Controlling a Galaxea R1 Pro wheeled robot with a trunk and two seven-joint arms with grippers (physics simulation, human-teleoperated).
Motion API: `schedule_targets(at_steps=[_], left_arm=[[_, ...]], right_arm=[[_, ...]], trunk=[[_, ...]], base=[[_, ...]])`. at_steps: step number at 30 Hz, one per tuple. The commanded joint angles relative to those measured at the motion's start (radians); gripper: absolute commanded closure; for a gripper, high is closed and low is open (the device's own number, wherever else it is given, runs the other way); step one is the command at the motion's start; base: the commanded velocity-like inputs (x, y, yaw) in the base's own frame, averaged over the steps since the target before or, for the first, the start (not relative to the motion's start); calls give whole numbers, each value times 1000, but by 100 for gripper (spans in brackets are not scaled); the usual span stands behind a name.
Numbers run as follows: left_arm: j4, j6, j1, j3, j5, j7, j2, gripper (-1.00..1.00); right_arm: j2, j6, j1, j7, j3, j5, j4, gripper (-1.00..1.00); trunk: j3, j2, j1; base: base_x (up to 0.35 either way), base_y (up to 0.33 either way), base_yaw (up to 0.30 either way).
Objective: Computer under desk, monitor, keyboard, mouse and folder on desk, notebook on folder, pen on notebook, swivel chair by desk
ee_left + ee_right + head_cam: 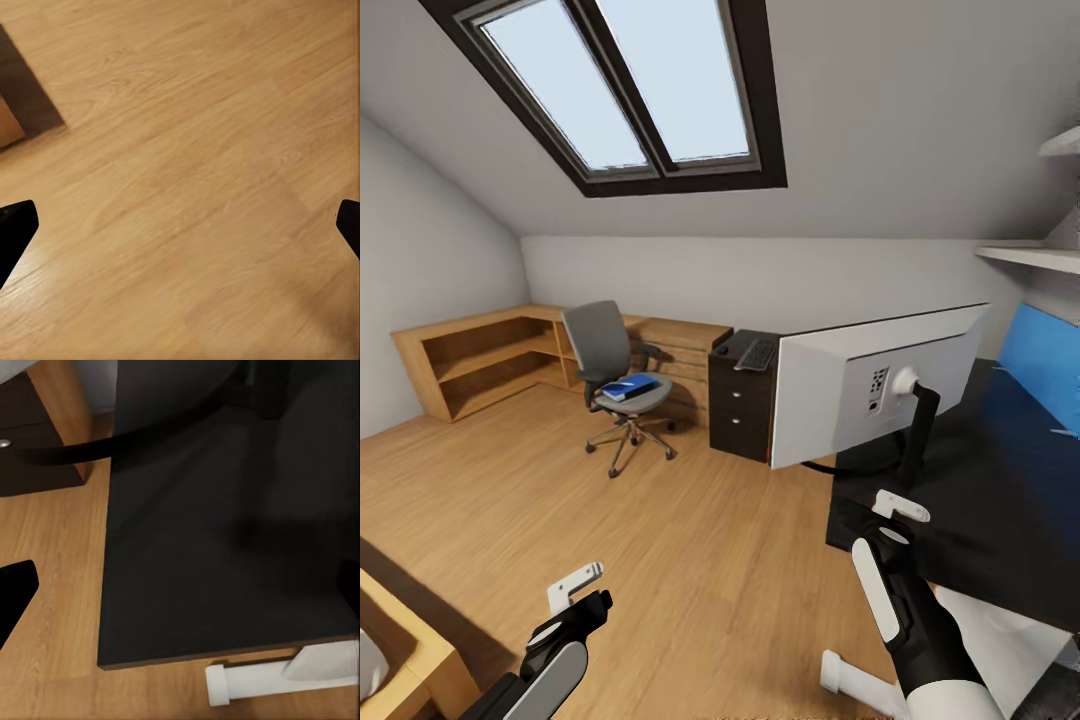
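The monitor (875, 395) stands on the black desk (1000, 510) with its pale back toward me, on a slim black stand. The keyboard (758, 354) lies on the dark drawer unit (743, 412) at the desk's far end. The grey swivel chair (605, 362) stands out on the floor, away from the desk, with the blue folder (629, 387) on its seat. My right gripper (895, 517) is open over the desk's near corner (210, 577). My left gripper (584, 596) hangs open and empty above bare floor. The computer, notebook and pen are out of view.
Low wooden shelving (480, 360) and a wooden chest (680, 345) line the far wall under a sloped ceiling with a skylight. A wooden furniture corner (410, 650) sits at near left. A white desk leg (255, 682) lies close below my right gripper. Wall shelves (1030, 255) hang at right.
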Motion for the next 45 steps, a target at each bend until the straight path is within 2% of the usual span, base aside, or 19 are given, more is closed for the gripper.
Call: schedule_targets(at_steps=[1,9,40,45], left_arm=[[-2,5,-1,-2,2,6,1,-100],[-2,5,-1,-2,3,6,1,-100],[-2,5,-1,-2,2,6,1,-100],[-2,5,-1,-3,5,6,1,-100]], right_arm=[[1,3,-1,-5,-1,-8,-1,-100],[-1,-2,-1,-5,-1,-8,-1,-100],[-1,-4,-1,-5,-1,-8,-1,-100],[-2,-4,-1,-5,-1,-8,-3,-100]], trunk=[[-3,-1,0],[-14,-1,0],[-63,-1,0],[-69,-1,0]], base=[[0,0,-147],[0,0,-105],[0,0,-3],[33,54,-152]])
